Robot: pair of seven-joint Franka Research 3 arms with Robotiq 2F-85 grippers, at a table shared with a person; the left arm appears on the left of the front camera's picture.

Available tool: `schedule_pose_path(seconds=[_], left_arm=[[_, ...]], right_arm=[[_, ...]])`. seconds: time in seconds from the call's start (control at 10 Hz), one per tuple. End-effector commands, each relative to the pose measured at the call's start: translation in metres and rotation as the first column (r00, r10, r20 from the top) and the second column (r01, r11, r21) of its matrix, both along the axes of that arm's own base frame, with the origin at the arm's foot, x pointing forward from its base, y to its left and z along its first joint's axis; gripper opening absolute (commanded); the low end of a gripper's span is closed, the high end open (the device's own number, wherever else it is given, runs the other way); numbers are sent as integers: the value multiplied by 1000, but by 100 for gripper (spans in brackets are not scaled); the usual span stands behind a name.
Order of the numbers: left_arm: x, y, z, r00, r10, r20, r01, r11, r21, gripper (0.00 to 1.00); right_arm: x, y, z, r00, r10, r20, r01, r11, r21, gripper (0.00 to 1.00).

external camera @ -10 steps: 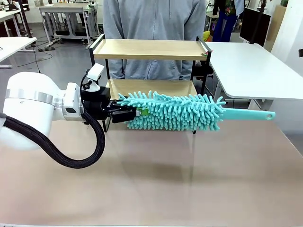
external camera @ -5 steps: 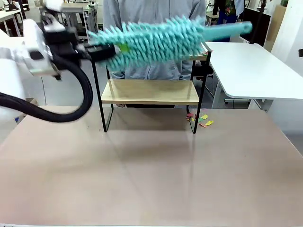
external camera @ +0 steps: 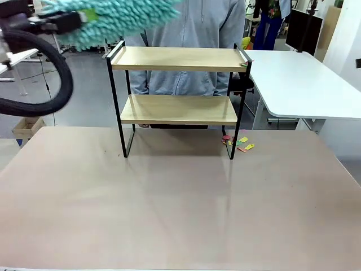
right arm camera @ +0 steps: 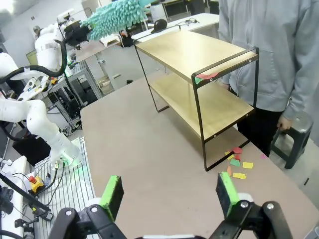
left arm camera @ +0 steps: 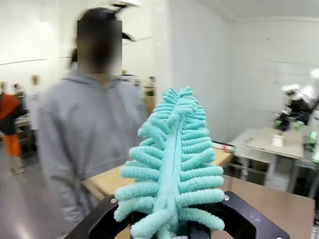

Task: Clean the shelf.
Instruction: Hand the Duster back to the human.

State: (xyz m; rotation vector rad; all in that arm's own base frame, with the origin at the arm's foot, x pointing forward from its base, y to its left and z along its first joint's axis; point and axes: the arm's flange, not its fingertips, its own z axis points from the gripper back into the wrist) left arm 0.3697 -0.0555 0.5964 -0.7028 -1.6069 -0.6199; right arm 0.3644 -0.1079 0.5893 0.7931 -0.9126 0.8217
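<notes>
Above shelf [external camera: 177, 59]: raised left arm [external camera: 34, 62], duster [external camera: 113, 17]

No text, label or number can be read anywhere.

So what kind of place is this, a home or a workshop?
Most likely a robotics lab, not a home: other white robot arms stand at a bench, white work tables fill the room, and the left tool holds a duster above a test shelf.

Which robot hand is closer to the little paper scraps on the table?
The right. The right gripper hangs open above the table, with the paper scraps just ahead of it. The left gripper, holding the duster, is up high beyond the shelf's other end.
</notes>
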Motion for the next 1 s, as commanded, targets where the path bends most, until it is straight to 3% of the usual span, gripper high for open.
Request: schedule_pose_path(seconds=[0.0, 0.2, 0.4, 0.5, 0.9], left_arm=[[-16, 26, -6, 979, 205, 15, -204, 976, -73, 18], [-13, 67, -25, 909, 417, -26, -418, 905, -78, 18], [-5, 88, -54, 846, 526, -88, -531, 845, -53, 18], [-1, 94, -70, 791, 603, -101, -606, 795, -3, 18], [-3, 92, -146, 701, 693, -170, -696, 716, 47, 18]], right_arm=[[0, -1, 3, 1000, 8, 4, -8, 1000, -7, 100], [0, -1, 3, 1000, 8, 4, -8, 1000, -7, 100], [0, -1, 3, 1000, 8, 4, -8, 1000, -7, 100], [0, -1, 3, 1000, 8, 4, -8, 1000, -7, 100], [0, -1, 3, 1000, 8, 4, -8, 1000, -7, 100]])
